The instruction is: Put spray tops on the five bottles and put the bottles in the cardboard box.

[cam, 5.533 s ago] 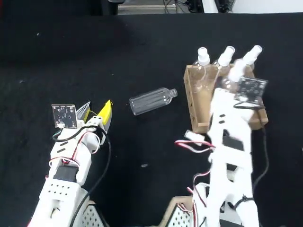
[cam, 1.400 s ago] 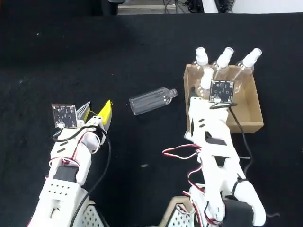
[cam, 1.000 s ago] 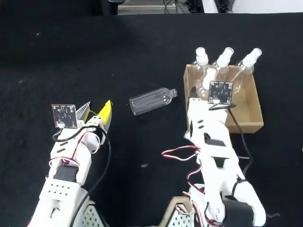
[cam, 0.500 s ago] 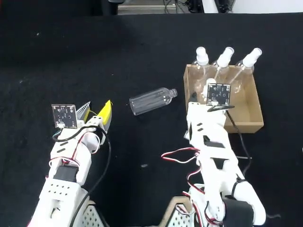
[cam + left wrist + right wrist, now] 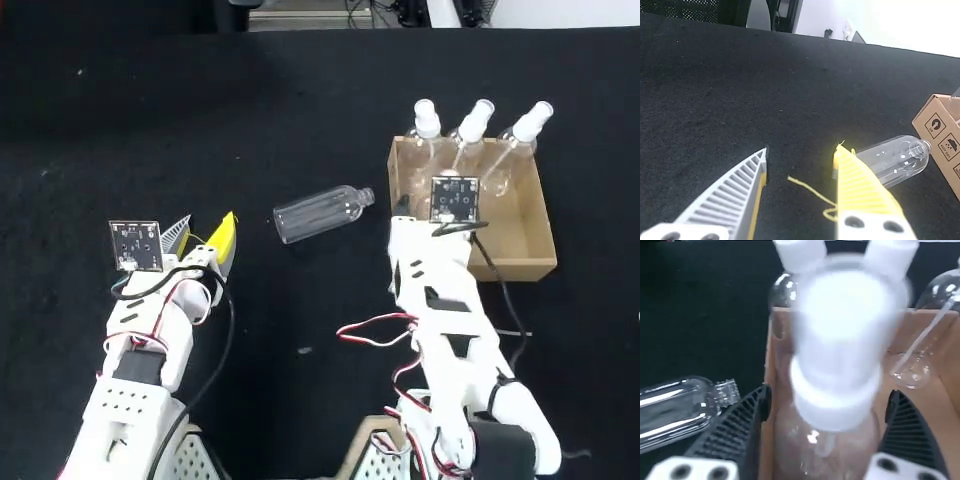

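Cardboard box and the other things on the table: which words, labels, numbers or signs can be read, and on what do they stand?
No number can be read in these views.
Cardboard box, side wall: black-framed handling signs. One shows an upward arrow. The print under two of them reads "UP" and "KEEP DRY".
Lying bottle: clear, with no label.

Clear bottles (image 5: 322,212), white spray tops (image 5: 427,117), brown cardboard box (image 5: 528,262), black table (image 5: 200,120).
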